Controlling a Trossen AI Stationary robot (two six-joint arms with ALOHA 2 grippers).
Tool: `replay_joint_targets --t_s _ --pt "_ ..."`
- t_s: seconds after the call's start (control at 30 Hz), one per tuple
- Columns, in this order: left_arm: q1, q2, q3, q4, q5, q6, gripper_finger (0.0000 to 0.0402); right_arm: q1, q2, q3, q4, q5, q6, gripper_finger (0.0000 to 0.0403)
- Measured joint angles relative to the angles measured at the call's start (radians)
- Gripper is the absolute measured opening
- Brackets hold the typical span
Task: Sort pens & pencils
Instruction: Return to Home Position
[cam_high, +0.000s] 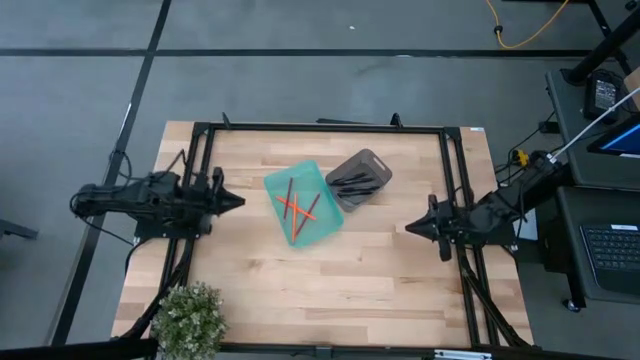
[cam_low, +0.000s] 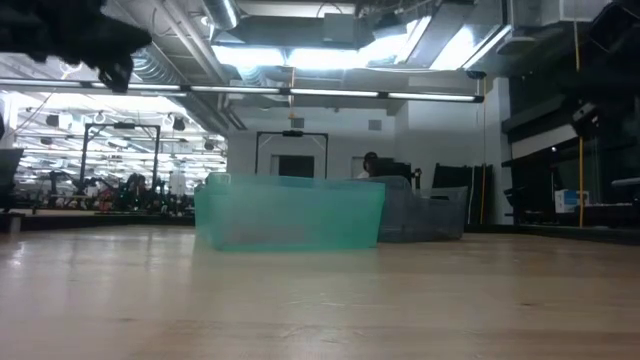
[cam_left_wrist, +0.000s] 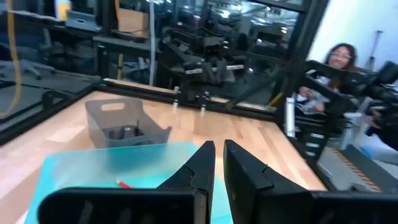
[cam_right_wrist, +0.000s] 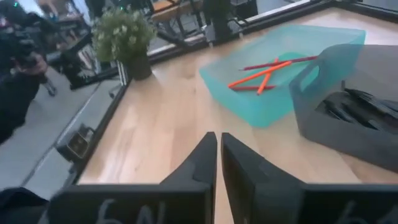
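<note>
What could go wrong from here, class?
1. The left gripper hovers near the teal bin, the right gripper near the grey bin; a swing might knock either.
2. The bins appear to touch, so one bump could shift both.
3. The plant at the table's corner, on the left gripper's side, could topple.

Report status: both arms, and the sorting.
Left gripper, right gripper at table sides, jaws shut, empty. Pencils in teal bin, pens in grey bin. Plant at corner, no obstruction.

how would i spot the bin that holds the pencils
At the middle of the wooden table two bins sit side by side. Yours is the light blue bin nearer the left gripper, orange-red pencils crossed inside; its neighbour is a dark grey bin of black pens.
</note>
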Motion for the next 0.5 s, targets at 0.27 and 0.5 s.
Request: replay_joint_targets --t_s 0.27,0.5 --pt "-0.064 0.000 -0.231 0.331 -0.028 0.000 0.0027 0.000 -0.021 -0.103 0.107 -0.088 -0.117 0.0025" --pt "-0.110 0.001 -0.237 0.353 -0.063 0.003 0.0027 0.000 -0.009 -0.114 0.149 -0.151 -0.033 0.0026"
